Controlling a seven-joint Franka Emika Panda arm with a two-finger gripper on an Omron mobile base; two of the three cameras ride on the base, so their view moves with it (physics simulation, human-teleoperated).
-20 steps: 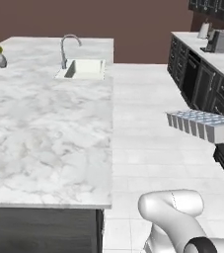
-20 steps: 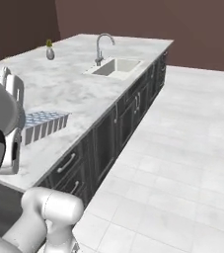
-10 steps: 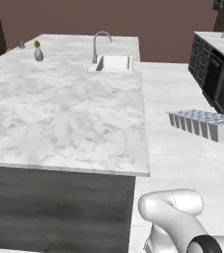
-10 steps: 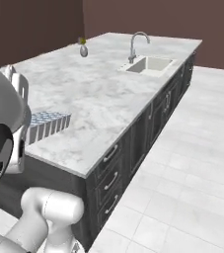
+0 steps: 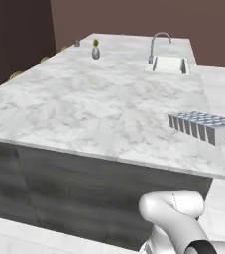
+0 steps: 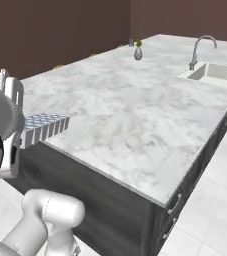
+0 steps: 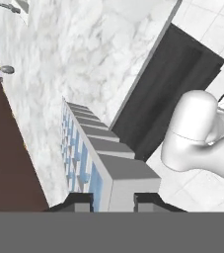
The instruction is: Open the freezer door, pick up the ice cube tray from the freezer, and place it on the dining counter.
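End effector [image 7: 112, 200]: I see its two dark fingertips [image 7: 79, 201] pinched narrow on the near end of the ice cube tray [image 7: 91, 150], one over the open face, one on the underside, so I am holding it.
Ice cube tray: in my hand view it runs away from the fingers, grey walls with pale blue cells along its open face. In the left base view the tray [image 5: 201, 126] hangs level in the air above the near right corner of the surface; whether it touches the top I cannot tell. In the right base view the tray [image 6: 44, 127] sticks out from beside my white arm, at the near left edge of the top.
Surface [image 5: 99, 104]: I have a large island with a white-grey marbled top and a dark wood-grain base in front of me.
Sink [image 5: 170, 64]: set into the far right part of the top, with a curved tap [image 5: 158, 41] just beside it.
Vase [image 5: 96, 50]: small and grey with a bit of yellow-green in it, upright near the far left edge, well apart from the tray.
Floor [image 6: 210, 220]: pale tiles to the right of the island.
Back wall [image 5: 134, 17]: plain dark brown.
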